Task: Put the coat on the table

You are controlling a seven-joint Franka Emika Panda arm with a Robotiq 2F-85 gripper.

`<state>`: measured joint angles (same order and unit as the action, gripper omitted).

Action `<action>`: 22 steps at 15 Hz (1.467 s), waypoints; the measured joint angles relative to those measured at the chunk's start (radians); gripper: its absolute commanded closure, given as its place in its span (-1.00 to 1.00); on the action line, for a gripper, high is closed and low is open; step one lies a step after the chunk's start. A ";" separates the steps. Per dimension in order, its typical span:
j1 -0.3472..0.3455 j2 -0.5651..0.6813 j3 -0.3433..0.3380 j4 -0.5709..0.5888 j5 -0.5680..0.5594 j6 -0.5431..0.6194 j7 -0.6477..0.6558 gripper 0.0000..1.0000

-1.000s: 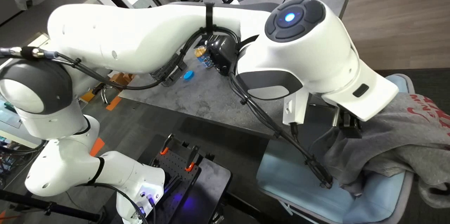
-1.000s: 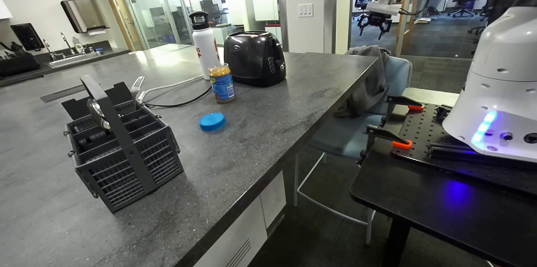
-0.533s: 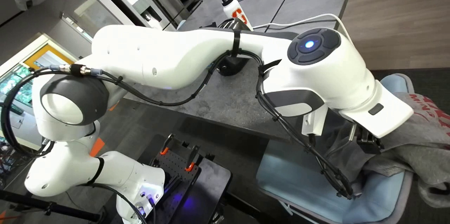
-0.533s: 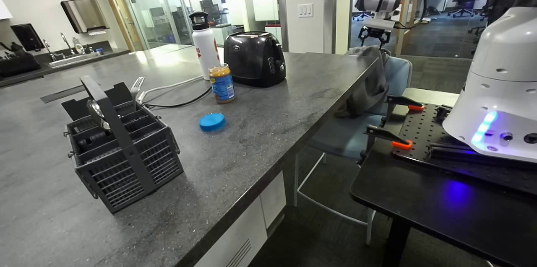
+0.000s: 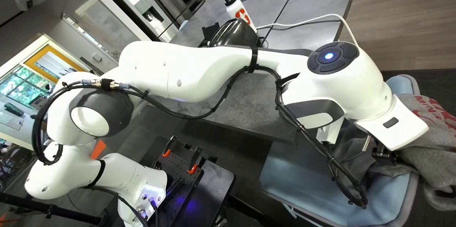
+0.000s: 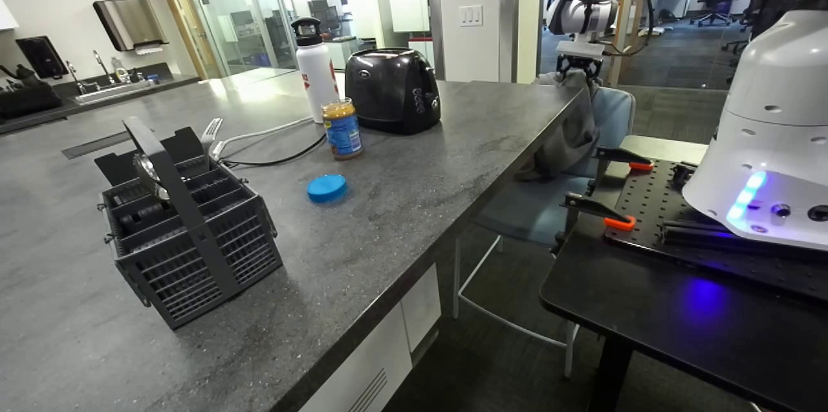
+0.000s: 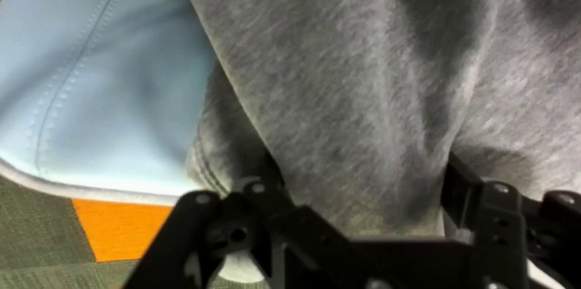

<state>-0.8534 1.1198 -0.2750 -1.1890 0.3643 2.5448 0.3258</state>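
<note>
- Coat (image 5: 434, 145): grey cloth, red lettering, only partly readable. Draped over the backrest of a light-blue chair (image 5: 295, 173), some of it hanging down on the seat side.
- Chair stands beside the grey table (image 6: 388, 224), at its edge. Whether any cloth touches that edge, cannot tell.
- Gripper (image 7: 363, 180): black, down at the top of the coat in both exterior views. In the wrist view its fingers (image 7: 460, 191) stand wide apart, clamped on nothing; loose folds of grey cloth fill the gap. The finger at the right of that view meets a fold.
- Arm (image 5: 199, 70): white, reaching across the table corner to the chair, blue light lit at the wrist. Base bolted area on a separate black stand (image 6: 647, 321), two orange-tipped clamps (image 6: 618, 223) at the plate's edge.
- On the table, in an exterior view: black toaster (image 6: 388, 92), white bottle (image 6: 317, 82) upright just beside it, jar (image 6: 343, 134) with blue label upright near both.
- Blue lid (image 6: 326, 188) lying flat, between the jar and a dark slatted caddy (image 6: 252, 237). Fork (image 6: 211, 134) tines up at the caddy's back.
- White cord (image 5: 302, 24) crosses the table and runs past its edge.
- Wrist view also shows orange floor patch (image 7: 120, 230) below the chair's rim.
</note>
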 measured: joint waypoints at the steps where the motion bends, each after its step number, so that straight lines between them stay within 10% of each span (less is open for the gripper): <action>1: -0.001 0.006 0.000 0.012 -0.004 -0.001 0.009 0.12; 7: -0.001 0.006 0.000 0.035 -0.008 -0.006 0.017 0.95; 14: -0.002 -0.037 0.020 -0.002 0.000 0.010 -0.049 0.91; 22: -0.096 -0.374 0.257 -0.305 0.094 0.075 -0.547 0.91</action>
<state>-0.9491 0.7462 -0.0175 -1.4935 0.4578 2.6201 -0.2213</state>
